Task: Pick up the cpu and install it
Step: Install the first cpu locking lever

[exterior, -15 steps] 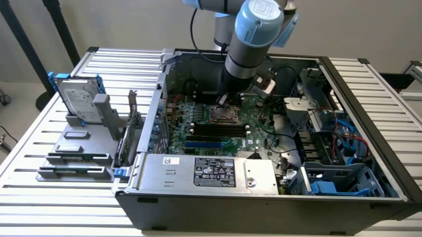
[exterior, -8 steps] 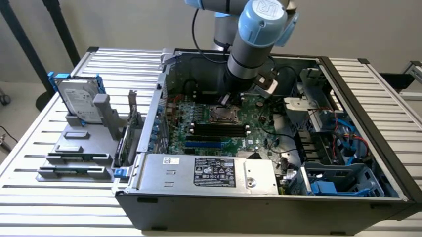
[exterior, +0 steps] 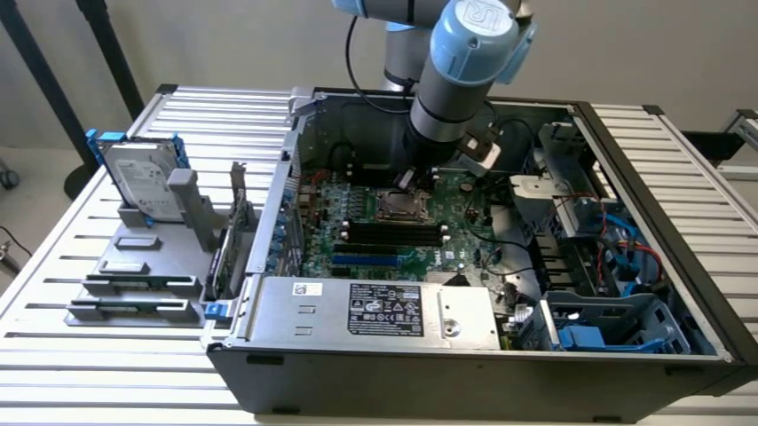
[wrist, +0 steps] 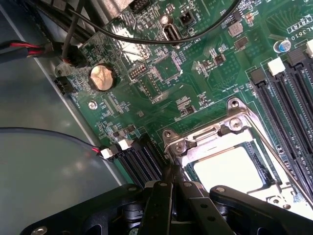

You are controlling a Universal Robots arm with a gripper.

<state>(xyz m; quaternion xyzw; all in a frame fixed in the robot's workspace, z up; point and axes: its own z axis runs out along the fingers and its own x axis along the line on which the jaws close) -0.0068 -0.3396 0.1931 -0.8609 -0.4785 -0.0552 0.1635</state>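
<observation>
The cpu (wrist: 229, 169) appears as a pale, shiny square lying flat inside the metal socket frame (wrist: 205, 134) on the green motherboard (wrist: 161, 73). My gripper (wrist: 172, 172) is shut with nothing between its fingers, and its tips sit at the edge of the socket frame, beside the cpu. In the exterior view the gripper (exterior: 406, 182) reaches down into the open computer case (exterior: 474, 355), just above the socket (exterior: 400, 207).
Black memory slots (exterior: 391, 232) lie just in front of the socket. A power supply (exterior: 379, 311) fills the case's front. Cables (wrist: 122, 34) and a coin battery (wrist: 101, 77) are near the socket. A hard drive in a blue frame (exterior: 140, 182) and grey blocks (exterior: 137, 240) stand at the exterior view's left.
</observation>
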